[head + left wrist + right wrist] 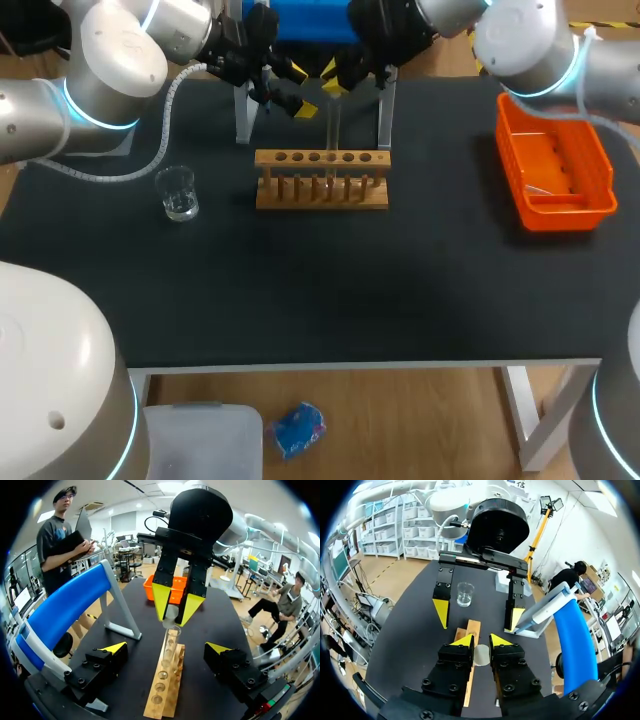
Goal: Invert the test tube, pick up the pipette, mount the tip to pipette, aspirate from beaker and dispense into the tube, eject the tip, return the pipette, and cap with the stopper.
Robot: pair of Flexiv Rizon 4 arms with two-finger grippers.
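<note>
Now last step, capping: right gripper [481, 641] pinched on stopper, at mouth of test tube in wooden rack [321, 182]; left gripper [167, 647] spread wide, also above rack. Next prob. seat stopper in tube, let go.

A black table [300, 300] stands on white legs [522, 415] over wood flooring [400, 425].
</note>
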